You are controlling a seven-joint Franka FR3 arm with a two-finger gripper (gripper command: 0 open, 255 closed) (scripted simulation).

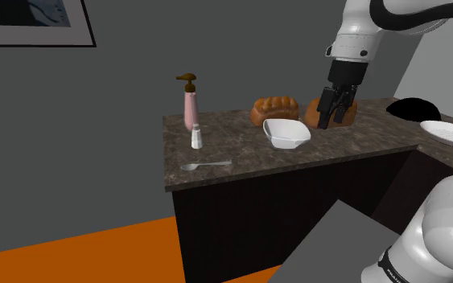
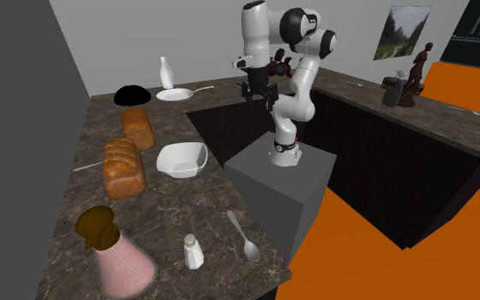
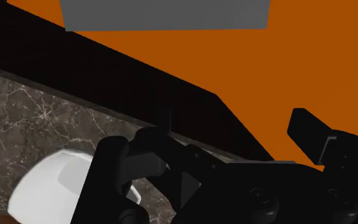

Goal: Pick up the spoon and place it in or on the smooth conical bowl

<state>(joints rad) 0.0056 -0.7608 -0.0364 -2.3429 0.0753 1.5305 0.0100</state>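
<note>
On the counter [image 1: 240, 173], near its front edge, spoon [image 1: 206, 166] lies flat. Long axis runs roughly along that edge. Scoop end points to the shoulder view's left, handle to the right, toward the bowl [image 1: 286, 133]. Spoon looks thin, grey and metallic.

Around it:
- shaker [image 1: 195, 137]: small, white, upright, just behind the spoon's scoop end, not touching it.
- soap dispenser [image 1: 189, 104]: pink body, brown pump, farther back near the wall.
- bowl: plain white, smooth, walls tapering to a small base, rim a bit squarish. Well apart from the spoon, to the shoulder view's right.
- bread loaves: first loaf [image 1: 274, 109] is just behind the bowl, second loaf [image 1: 347, 112] is partly behind the gripper. Both orange-brown, the first with a ridged crust.
- pan [image 1: 450, 133]: white, on the side run of counter at far right.

Counter top is dark brown veined stone over a black cabinet front. Floor is orange.

Gripper [image 1: 330, 122] hangs above the floor in front of the counter, just right of the bowl in the shoulder view and in front of the second loaf, well away from the spoon. Fingers spread, nothing between them.
</note>
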